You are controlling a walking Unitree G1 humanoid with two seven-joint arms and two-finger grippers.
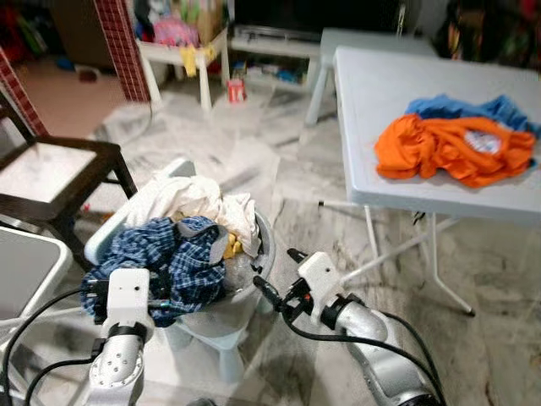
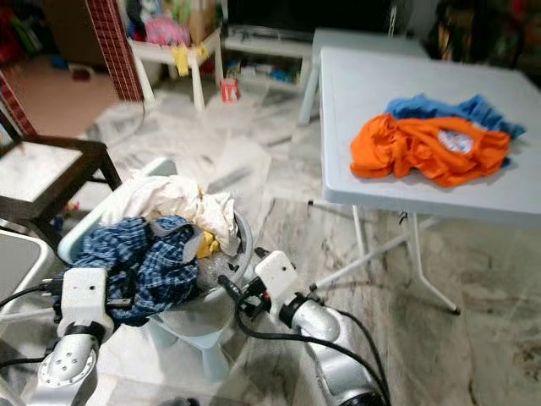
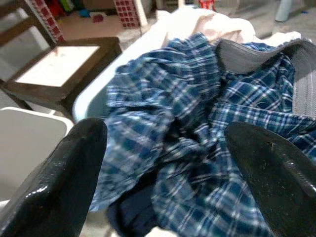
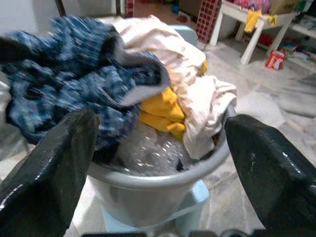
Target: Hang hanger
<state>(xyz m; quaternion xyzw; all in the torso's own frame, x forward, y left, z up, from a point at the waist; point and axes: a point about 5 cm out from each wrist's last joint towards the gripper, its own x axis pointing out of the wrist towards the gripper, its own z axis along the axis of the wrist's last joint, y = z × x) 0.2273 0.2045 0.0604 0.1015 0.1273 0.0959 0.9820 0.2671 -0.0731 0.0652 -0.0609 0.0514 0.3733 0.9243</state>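
- At the lower left, the left arm rises from the bottom edge, and its left tool [image 1: 100, 293] sits against the near side of the blue plaid shirt [image 1: 173, 258]; in the left wrist view the two black fingers [image 3: 59, 182] stand wide apart with the plaid cloth between them, and nothing is gripped.
- The plaid shirt is heaped with a cream cloth [image 1: 203, 199] and a yellow garment [image 4: 160, 111] in a grey basin [image 4: 163, 180], which stands on a pale blue stool [image 1: 221, 348] on the marble floor [image 1: 279, 169].
- Just right of the basin, the right arm bends in from the lower right, with the right tool [image 1: 272, 294] close to the basin rim; its fingers [image 4: 44, 173] are spread wide and hold nothing.
- On the white folding tabletop [image 1: 372, 93] at the right, well apart from both arms, lies an orange shirt [image 1: 448, 148] over a blue garment [image 1: 473, 107].
- I can't make out a hanger.
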